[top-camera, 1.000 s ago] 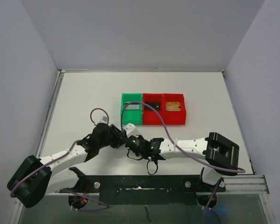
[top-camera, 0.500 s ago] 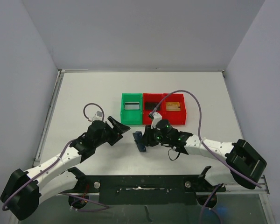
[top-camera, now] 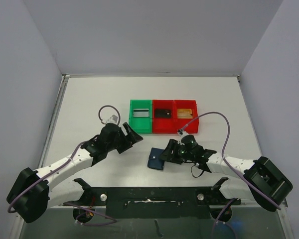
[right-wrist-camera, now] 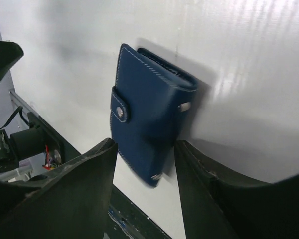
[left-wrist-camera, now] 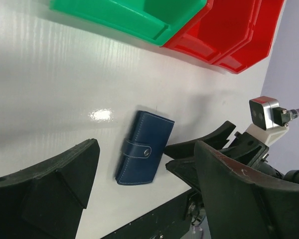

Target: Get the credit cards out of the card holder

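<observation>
1. three credit cards (top-camera: 163, 112) sit well apart from the card holder (top-camera: 156, 159): one silver-grey in the green bin (top-camera: 140, 125), one black and one gold-tan in the two red bins (top-camera: 174, 128) beside it.
2. one navy card holder lies flat on the white table (top-camera: 89, 109), folded shut with its snap strap (left-wrist-camera: 137, 147) fastened across the front, between the two arms and nearer the robot than the bins.
3. left gripper (top-camera: 133, 133) hangs off to the holder's left, jaws wide apart, carrying nothing.
4. right gripper (right-wrist-camera: 144, 144) sits low at one long edge of the holder, jaws parted with a tip on either side of that edge; that edge is blurred in the wrist view, so contact cannot be told, but nothing looks clamped.
5. handling, as judged: the holder looks light and soft, stitched leather-like material that would flex under a squeeze and slide on the glossy table. the cards look thin, stiff and slick, awkward to lift from flat.
6. best hold, as judged: pinch across the holder's two long edges near the folded spine, away from the strap, so the snap stays reachable.
</observation>
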Robot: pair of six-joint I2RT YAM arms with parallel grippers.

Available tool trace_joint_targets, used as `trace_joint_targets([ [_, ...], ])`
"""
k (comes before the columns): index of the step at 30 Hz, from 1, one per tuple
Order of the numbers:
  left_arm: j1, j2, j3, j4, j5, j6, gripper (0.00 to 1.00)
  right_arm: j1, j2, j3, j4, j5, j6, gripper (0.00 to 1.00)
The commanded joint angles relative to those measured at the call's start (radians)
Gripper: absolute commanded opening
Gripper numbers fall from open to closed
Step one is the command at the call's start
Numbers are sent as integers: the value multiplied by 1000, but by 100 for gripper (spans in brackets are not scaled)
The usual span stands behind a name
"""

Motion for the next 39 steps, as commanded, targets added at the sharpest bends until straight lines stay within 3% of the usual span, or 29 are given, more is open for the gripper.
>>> trace_joint_targets([
  [1,-28,55,104,-22,35,130,77,-14,-101,15,-74,102,30,56],
  [3,-44,84,123,-34,31,156,77,-16,-130,49,-166,159,-7,61],
  [7,-100,126,188,-108,-62,208,77,-18,-177,101,-310,266,-60,62],
  [13,-262,128,283,-214,-365,285,78,-18,-309,58,-283,346,-42,65],
  [14,-275,128,288,-216,-391,305,78,-19,-334,41,-269,356,-33,70],
  [16,-266,130,290,-214,-409,323,78,-21,-376,15,-291,407,55,98],
  [19,-215,127,259,-163,-385,324,79,-34,-428,-39,-244,393,93,98],
  [21,-160,104,200,-56,-289,348,78,-38,-449,-71,-194,399,127,98],
  [23,-93,71,137,52,-156,343,69,-45,-463,-110,-113,369,134,97],
  [26,-49,64,122,41,-60,339,56,-49,-485,-188,3,322,170,98],
  [29,-108,137,223,-75,-77,407,56,-53,-491,-234,63,306,211,100],
  [33,-231,254,335,-194,-177,467,56,-55,-465,-256,72,306,248,91],
  [39,-316,402,438,-263,-200,490,54,-59,-383,-211,56,256,225,79],
])
